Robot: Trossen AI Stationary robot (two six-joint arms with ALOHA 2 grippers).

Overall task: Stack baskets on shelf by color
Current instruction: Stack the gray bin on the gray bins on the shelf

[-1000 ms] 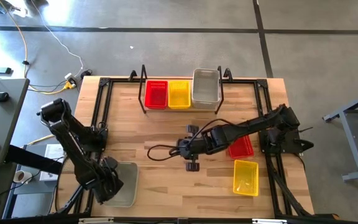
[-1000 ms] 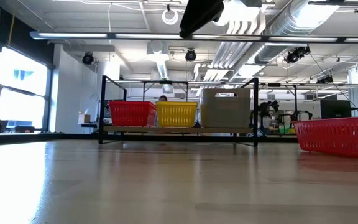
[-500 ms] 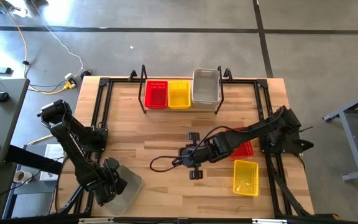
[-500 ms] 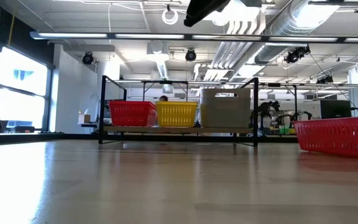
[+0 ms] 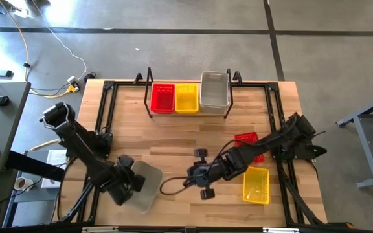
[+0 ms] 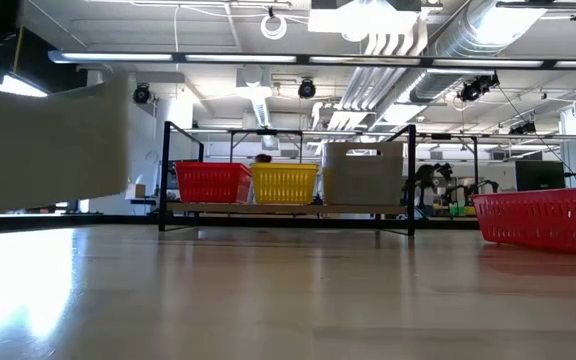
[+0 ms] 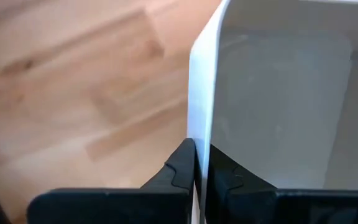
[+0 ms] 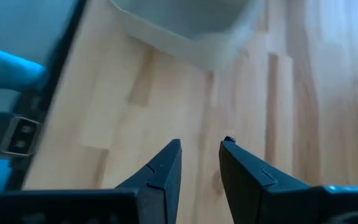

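Note:
My left gripper (image 5: pixel 125 184) is shut on a grey-white basket (image 5: pixel 146 186) near the table's near left corner. In the low view that basket (image 6: pixel 48 150) hangs clear of the table and tilted. My right gripper (image 5: pixel 200 175) stands open over bare wood in the middle near part, holding nothing; its wrist view shows the gap (image 8: pixel 201 149). The black wire shelf (image 5: pixel 149 84) at the far edge carries a red basket (image 5: pixel 162 98), a yellow basket (image 5: pixel 186 98) and a grey-white basket (image 5: pixel 214 90). A red basket (image 5: pixel 247 144) and a yellow basket (image 5: pixel 256 184) rest on the table at the right. My left gripper pinches one side wall of the grey-white basket at its rim (image 7: pixel 201 127). One finger (image 7: pixel 180 165) is outside the wall and the other (image 7: pixel 221 169) is inside the basket. The fingers come from above, pointing steeply down. The basket is lifted clear of the table and tilted.
Black arm frames run along the table's left (image 5: pixel 102 116) and right (image 5: pixel 278 116) sides. A black cable (image 5: pixel 170 184) trails from the right arm over the wood. Bare wood lies between the shelf and the grippers.
My left gripper has shut on the grey-white basket's wall, turned, and carried it up and toward the table's right edge; the basket has swung round and is lifted clear. My right gripper, still open, has gone toward the near edge.

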